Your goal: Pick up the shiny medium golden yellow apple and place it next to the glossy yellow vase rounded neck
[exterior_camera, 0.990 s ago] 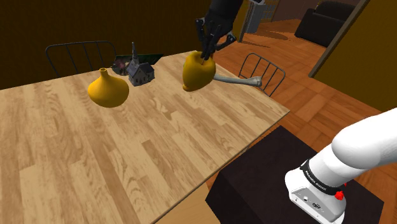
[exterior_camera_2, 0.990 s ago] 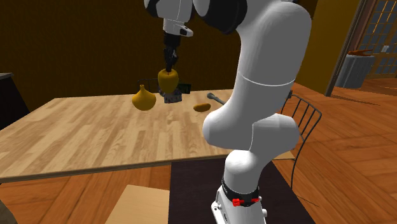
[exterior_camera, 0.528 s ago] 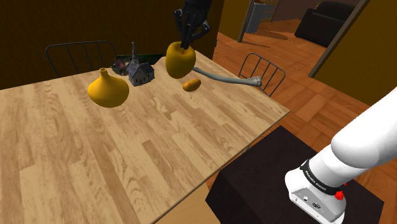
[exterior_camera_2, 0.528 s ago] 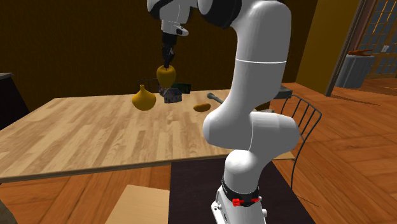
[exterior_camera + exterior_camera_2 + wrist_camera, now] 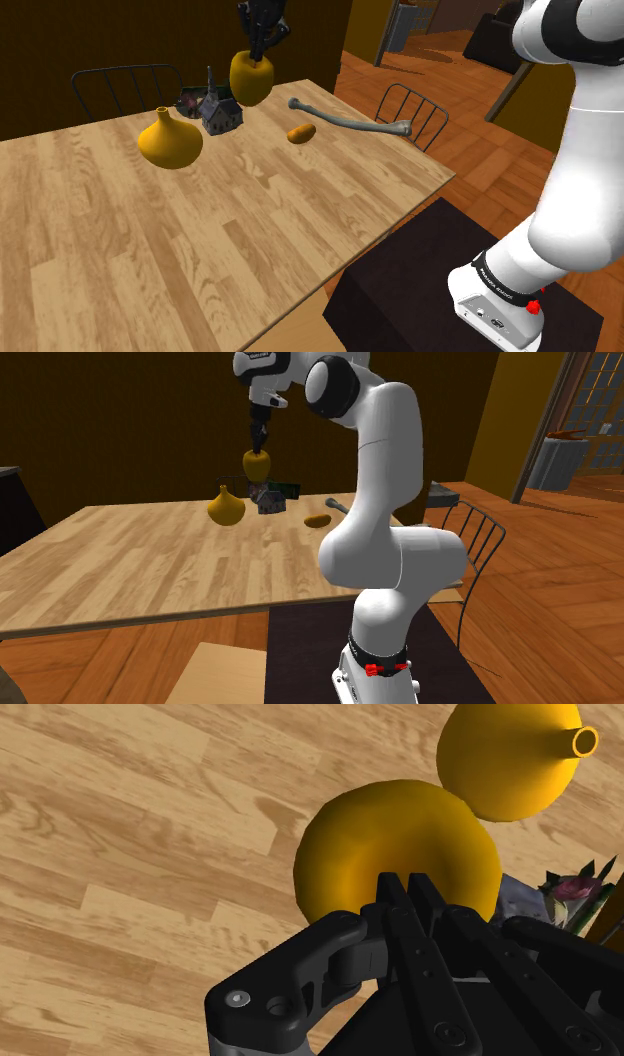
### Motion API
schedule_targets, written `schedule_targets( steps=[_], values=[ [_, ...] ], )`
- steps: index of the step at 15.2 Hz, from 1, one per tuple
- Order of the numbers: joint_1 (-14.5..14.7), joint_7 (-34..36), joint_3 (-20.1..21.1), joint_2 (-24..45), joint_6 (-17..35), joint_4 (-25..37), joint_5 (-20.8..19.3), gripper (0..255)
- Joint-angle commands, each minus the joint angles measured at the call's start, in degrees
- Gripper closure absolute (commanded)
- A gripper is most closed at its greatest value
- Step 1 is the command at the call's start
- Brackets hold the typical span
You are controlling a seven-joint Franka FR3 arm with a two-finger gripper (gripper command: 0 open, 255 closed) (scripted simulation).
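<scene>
The gripper (image 5: 262, 27) is clamped on the top of the apple (image 5: 250, 79), its two fingers (image 5: 393, 900) drawn almost together in a narrow pinch near the stem end, so the yellow fruit hangs below the hand, clear of the table (image 5: 200, 250). In the shoulder view the apple hangs over the far side of the table, just above a small grey house (image 5: 222, 113) and a little to the right of the vase (image 5: 169, 141), which stands upright on the wood. A bone (image 5: 352, 119) and a small orange lump (image 5: 301, 133) lie further to the right, well apart from the vase. The task looks to be in its carry step, with the lowering and release not yet done. The main risk is the grip: so thin a hold on a round, glossy body could let the apple swing or slip free during a quick move, and it would then drop onto the wood and roll off across the boards. A straight descent from here would likely land on bare wood rather than on the house. Coming in too close could also nudge the vase, whose round belly may tip. Once released, the apple could roll away from the vase.
</scene>
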Motion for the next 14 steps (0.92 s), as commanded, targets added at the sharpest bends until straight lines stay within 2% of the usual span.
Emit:
schedule_targets(
  steps=[1, 2, 7, 14],
  values=[
    [4.3, 0.6, -1.2, 7.4, -4.9, 12.1, -3.5, 255],
    [8.3, 0.3, -2.4, 13.6, -9.4, 23.0, -5.8, 255],
    [5.6, 0.3, -2.1, 10.8, -3.3, 13.8, -4.6, 255],
    [3.3, 0.2, -1.8, 9.1, 3.4, 5.1, -3.9, 255]
  ],
)
